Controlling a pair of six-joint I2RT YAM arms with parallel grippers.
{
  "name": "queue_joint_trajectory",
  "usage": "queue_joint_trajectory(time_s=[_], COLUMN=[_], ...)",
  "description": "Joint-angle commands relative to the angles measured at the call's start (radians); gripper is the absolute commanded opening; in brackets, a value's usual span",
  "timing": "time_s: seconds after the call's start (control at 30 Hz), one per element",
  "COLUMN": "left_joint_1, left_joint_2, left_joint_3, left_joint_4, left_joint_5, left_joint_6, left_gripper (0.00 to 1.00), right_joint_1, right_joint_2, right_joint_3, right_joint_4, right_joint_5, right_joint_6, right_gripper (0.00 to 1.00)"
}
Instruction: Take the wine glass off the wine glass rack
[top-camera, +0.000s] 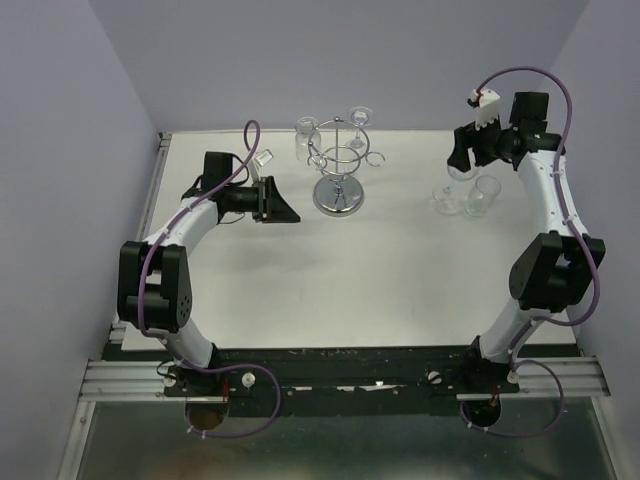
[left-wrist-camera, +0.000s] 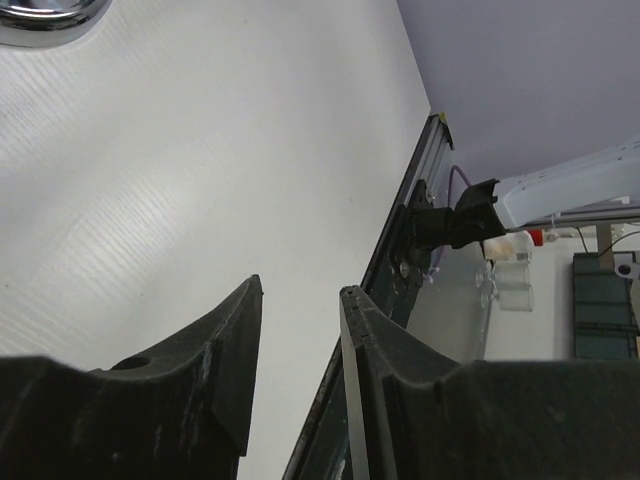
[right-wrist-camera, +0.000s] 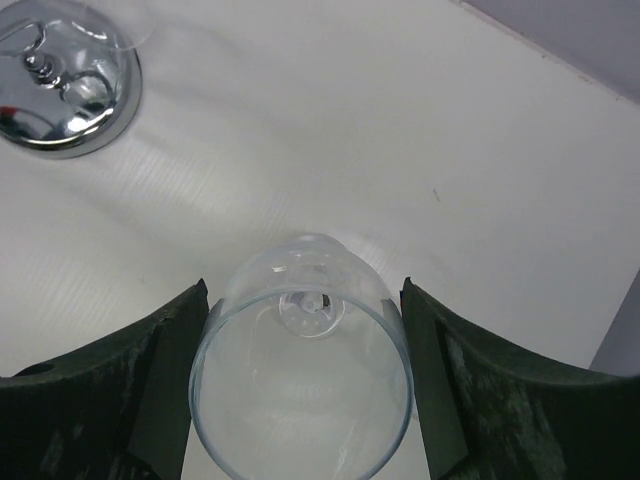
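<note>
Jaws of the right gripper (right-wrist-camera: 303, 290) clasp the wine glass (right-wrist-camera: 300, 400) by its bowl, well right of the rack (top-camera: 340, 165). The left gripper (left-wrist-camera: 300, 300), left of the rack, is parted and empty. Likely set-down: lower gently, then release.

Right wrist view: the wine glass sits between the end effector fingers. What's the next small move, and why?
Probably lower the right end effector before releasing. Its fingers hug both sides of the wine glass bowl, which stands upright, off the wine glass rack, its foot still held above the table near another glass.
</note>
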Motion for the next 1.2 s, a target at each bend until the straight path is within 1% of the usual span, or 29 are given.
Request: queue_joint_trajectory(time_s=[0.0, 0.17, 0.33, 0.5, 0.67, 1.17], left_joint_1=[0.004, 0.006, 0.006, 0.006, 0.007, 0.006], left_joint_2=[-0.066, -0.094, -0.120, -0.137, -0.143, -0.160], left_joint_3=[-0.003, -0.012, -0.030, -0.055, -0.047, -0.053], left_joint_4=[-0.059, -0.105, -0.137, -0.151, -0.194, -0.224], left_joint_5=[-0.029, -0.041, -0.058, -0.066, -0.072, -0.103], left_joint_6=[0.073, 0.131, 0.172, 0.186, 0.214, 0.241], left_gripper=[0.45, 0.46, 0.47, 0.48, 0.48, 0.51], right_joint_1=[-0.001, -0.021, -0.042, -0.051, -0.056, -0.076], right_joint_2=[0.069, 0.161, 0.207, 0.236, 0.264, 0.308], right_joint_3=[0.096, 0.184, 0.207, 0.225, 0.239, 0.254], right_joint_4=[0.092, 0.094, 0.097, 0.103, 0.113, 0.127], right_joint_5=[0.070, 0.126, 0.136, 0.146, 0.167, 0.193], right_joint_6=[0.051, 0.068, 0.062, 0.062, 0.059, 0.061], right_gripper=[0.36, 0.36, 0.36, 0.36, 0.36, 0.37])
